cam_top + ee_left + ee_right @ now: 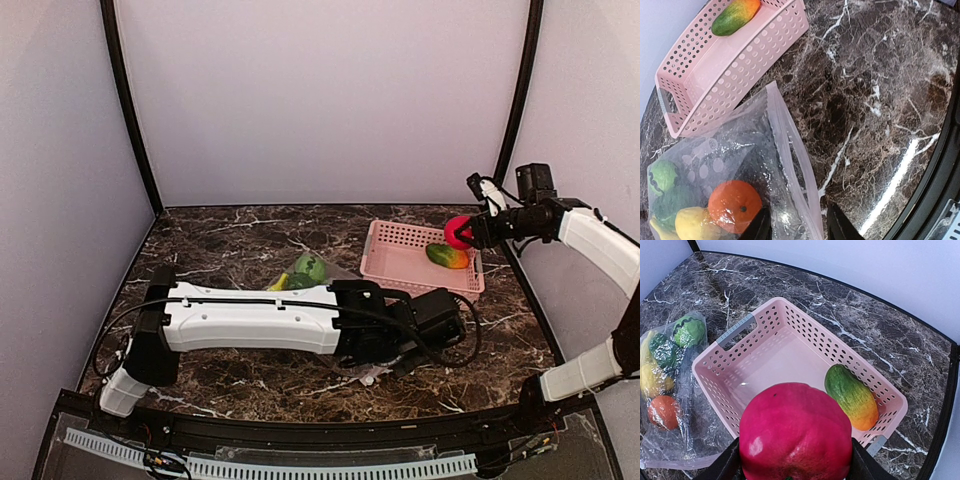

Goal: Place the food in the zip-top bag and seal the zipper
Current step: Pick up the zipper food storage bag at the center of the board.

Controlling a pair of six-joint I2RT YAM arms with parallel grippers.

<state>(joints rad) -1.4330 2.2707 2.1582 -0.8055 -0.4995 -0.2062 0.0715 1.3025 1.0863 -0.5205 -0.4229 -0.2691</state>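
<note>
Soft, even, bright light leaves only faint shadows on the glossy worktop [880, 100], with a white glare streak by its near edge, a small sheen on the red round fruit [795, 432], and dark, blurred fingers [840, 227].

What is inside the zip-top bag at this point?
An orange, a yellow lemon, a yellow banana, a light green piece and a dark green piece show through the zip-top bag. Anything beneath them is hidden.
</note>
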